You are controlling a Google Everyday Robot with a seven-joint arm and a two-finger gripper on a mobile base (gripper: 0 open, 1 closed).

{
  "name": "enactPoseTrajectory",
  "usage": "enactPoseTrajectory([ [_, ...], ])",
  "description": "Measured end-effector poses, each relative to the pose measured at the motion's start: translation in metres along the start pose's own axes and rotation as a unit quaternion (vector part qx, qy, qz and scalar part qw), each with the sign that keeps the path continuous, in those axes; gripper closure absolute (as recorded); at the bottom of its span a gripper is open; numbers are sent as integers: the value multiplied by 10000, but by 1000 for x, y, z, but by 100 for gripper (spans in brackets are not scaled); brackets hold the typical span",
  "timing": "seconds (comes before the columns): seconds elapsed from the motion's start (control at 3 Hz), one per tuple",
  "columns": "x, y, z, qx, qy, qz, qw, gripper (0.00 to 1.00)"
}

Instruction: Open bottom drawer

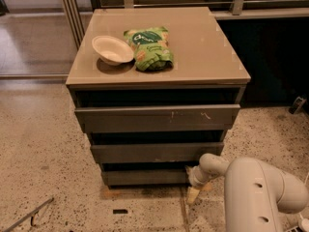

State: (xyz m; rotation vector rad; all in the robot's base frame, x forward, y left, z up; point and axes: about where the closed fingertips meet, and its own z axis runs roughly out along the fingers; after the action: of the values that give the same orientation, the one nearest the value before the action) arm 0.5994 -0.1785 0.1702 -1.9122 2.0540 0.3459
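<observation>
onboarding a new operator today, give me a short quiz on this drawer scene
1. True or false: in the camera view, the white bowl sits left of the green snack bag on the cabinet top.
2. Multiple choice: the claw is nearest to A) the white bowl, B) the right end of the bottom drawer, C) the green snack bag.
3. Fill in: the cabinet has ___ drawers stacked in its front.

Key: 1 true. 2 B, the claw is low by the floor at that drawer's right end. 3 three.
</observation>
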Motion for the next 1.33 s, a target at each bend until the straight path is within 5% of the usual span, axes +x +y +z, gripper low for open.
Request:
enactPoseTrajectory([
  [1.33,11,74,-33,-614,-174,499,9967,0],
])
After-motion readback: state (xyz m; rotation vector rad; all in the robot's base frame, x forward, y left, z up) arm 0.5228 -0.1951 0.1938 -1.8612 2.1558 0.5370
